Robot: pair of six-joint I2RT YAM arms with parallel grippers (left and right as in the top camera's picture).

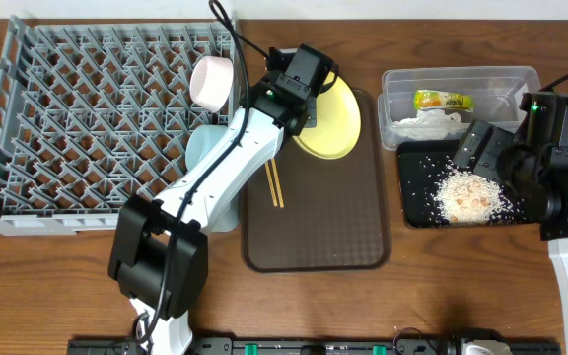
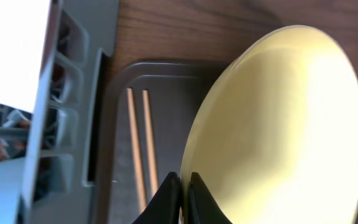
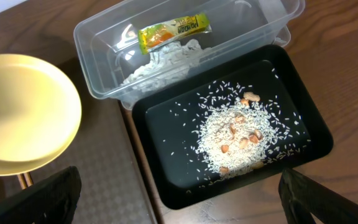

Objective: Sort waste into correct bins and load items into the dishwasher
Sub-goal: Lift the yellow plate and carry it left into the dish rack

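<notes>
Reaches with the left arm diagonally from beyond the near left corner of the brown serving tray [image 1: 319, 232] up to its far left corner, elbow low, wrist turned toward the tray. Pinches there, with the left gripper [image 2: 184, 186], the rim of the yellow plate [image 1: 335, 123]; jaws closed on the edge. Holds the plate tilted, above the far part of the tray and reaching a little past its far edge.

Hangs with the right arm to the right of the tray, the right gripper [image 1: 481, 150] over the black tray [image 1: 417, 202], jaws spread wide and gripping nothing.

Round, smooth and pale yellow, this plate, with a strong glare in the left wrist view.

On the tray, near its left edge: two thin wooden chopsticks [image 1: 274, 184], side by side, far ends hidden under the arm.

Left of the tray: the grey dish rack [image 1: 67, 118], with a white bowl [image 1: 212, 81] on its side at the corner nearest the tray. Beside it a light blue bowl [image 1: 200, 148], mostly hidden by the arm; cannot tell whether inside the rack.

Right of the tray: the clear tub [image 1: 461, 77] on the far side, holding the snack wrapper [image 1: 442, 100] and the crumpled tissue [image 1: 420, 124]. Touching it on the near side, the black tray, with a heap of rice scraps [image 1: 473, 195] and loose grains around.
</notes>
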